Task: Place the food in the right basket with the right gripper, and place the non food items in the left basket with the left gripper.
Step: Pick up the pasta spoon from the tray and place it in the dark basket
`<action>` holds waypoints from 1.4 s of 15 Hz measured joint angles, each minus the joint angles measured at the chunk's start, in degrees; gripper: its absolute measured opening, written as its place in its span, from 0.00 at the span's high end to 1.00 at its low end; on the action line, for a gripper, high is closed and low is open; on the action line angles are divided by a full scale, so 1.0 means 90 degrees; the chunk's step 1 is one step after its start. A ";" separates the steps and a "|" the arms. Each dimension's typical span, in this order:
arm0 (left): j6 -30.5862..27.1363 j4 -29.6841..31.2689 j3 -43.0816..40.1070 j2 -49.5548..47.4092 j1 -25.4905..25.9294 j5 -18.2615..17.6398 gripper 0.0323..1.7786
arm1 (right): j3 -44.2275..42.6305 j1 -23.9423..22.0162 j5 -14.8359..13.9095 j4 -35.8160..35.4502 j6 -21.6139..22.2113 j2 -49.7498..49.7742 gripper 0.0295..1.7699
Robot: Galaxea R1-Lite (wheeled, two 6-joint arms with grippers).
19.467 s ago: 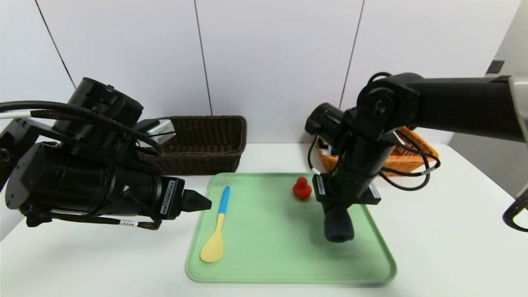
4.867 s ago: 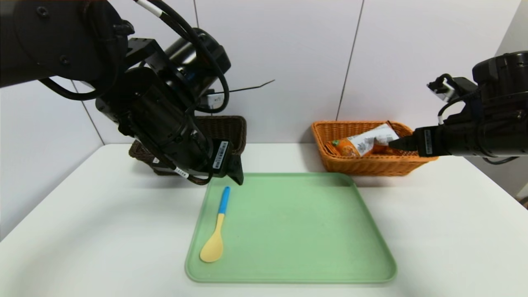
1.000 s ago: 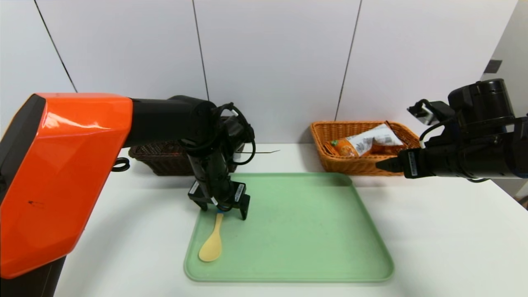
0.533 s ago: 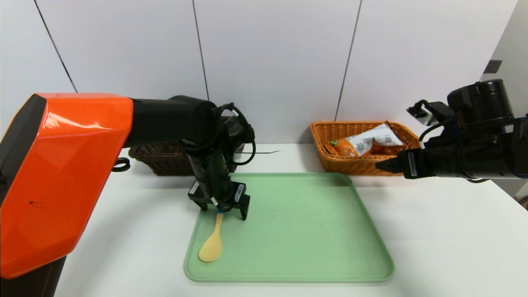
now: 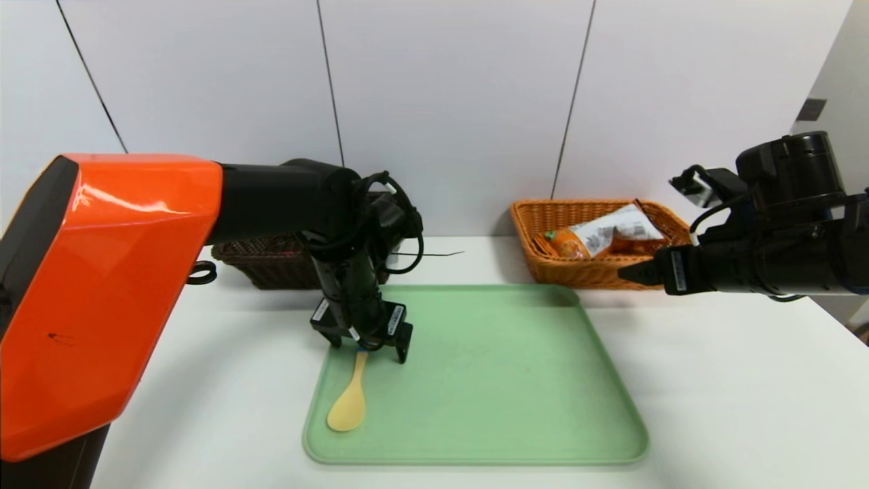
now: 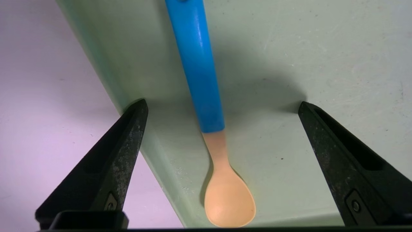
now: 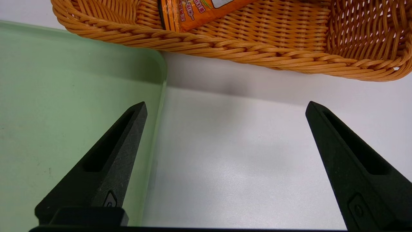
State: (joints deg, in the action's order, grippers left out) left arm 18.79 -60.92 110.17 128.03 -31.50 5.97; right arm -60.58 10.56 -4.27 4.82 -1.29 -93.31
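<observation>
A spoon (image 5: 350, 397) with a blue handle and yellow bowl lies on the green tray (image 5: 502, 407) along its left side. My left gripper (image 5: 370, 350) stands open right over the blue handle (image 6: 198, 67), one finger (image 6: 125, 145) at the tray's left rim, the other finger (image 6: 334, 151) on the tray floor. Nothing is gripped. The right basket (image 5: 597, 268) is orange wicker and holds a snack packet (image 5: 601, 234). The left basket (image 5: 271, 261), dark brown, is partly hidden behind my left arm. My right gripper (image 5: 628, 274) hangs open in front of the orange basket (image 7: 244, 48), holding nothing.
The white table (image 5: 733, 394) runs round the tray. A white panelled wall stands behind both baskets. A black ring (image 5: 199, 272) hangs off my left arm near the brown basket.
Over the last second almost nothing has moved; my left gripper has shifted very slightly over the spoon handle. Earlier it was up near the brown basket, and a red item has left the tray.
</observation>
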 joint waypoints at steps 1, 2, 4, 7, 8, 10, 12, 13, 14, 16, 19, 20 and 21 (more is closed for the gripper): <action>0.0007 0.0000 0.0003 -0.0005 -0.0005 0.0012 0.06 | 0.0003 0.0000 -0.0003 0.0000 0.0000 0.0000 0.04; 0.0014 -0.0015 0.0004 -0.0015 -0.0012 0.0016 0.06 | 0.0003 0.0000 -0.0003 0.0000 0.0000 0.0000 0.04; 0.0014 -0.0057 0.0019 -0.0045 -0.0019 0.0016 0.06 | 0.0005 0.0003 -0.0003 0.0000 0.0000 -0.0003 0.04; 0.0026 -0.0141 0.0028 -0.0112 -0.0024 0.0028 0.06 | 0.0020 0.0015 0.0000 0.0000 -0.0008 -0.0012 0.04; 0.0028 -0.0192 0.0041 -0.0161 -0.0024 0.0065 0.06 | 0.0023 0.0015 0.0005 0.0000 -0.0009 -0.0012 0.04; 0.0028 -0.0244 0.0016 -0.0222 -0.0009 0.0126 0.05 | 0.0030 0.0033 0.0005 -0.0005 -0.0009 -0.0012 0.04; 0.0035 -0.0232 0.0009 -0.0251 -0.0077 0.0077 0.05 | 0.0027 0.0051 0.0009 0.0000 -0.0018 -0.0020 0.04; 0.0047 -0.0219 0.0003 -0.0253 -0.0051 0.0073 0.05 | 0.0020 0.0046 0.0003 0.0000 -0.0024 -0.0020 0.04; 0.0047 -0.0211 0.0003 -0.0257 -0.0041 0.0068 0.05 | 0.0020 0.0069 0.0003 0.0000 -0.0037 -0.0024 0.04; 0.0041 -0.0195 0.0016 -0.0260 -0.0058 0.0053 0.05 | 0.0011 0.0066 0.0005 -0.0003 -0.0039 -0.0024 0.04; 0.0001 -0.0175 0.0099 -0.0297 -0.0046 0.0049 0.05 | 0.0012 0.0083 0.0003 -0.0003 -0.0039 -0.0027 0.04; 0.0001 -0.0173 0.0119 -0.0321 -0.0041 0.0062 0.05 | 0.0012 0.0083 0.0003 -0.0003 -0.0039 -0.0027 0.04; -0.0005 -0.0168 0.0123 -0.0358 -0.0064 0.0062 0.05 | 0.0012 0.0081 -0.0003 0.0000 -0.0034 -0.0027 0.04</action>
State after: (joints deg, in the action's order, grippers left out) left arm 18.74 -62.43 111.28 124.81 -32.07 6.53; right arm -60.47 11.29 -4.29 4.82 -1.60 -93.55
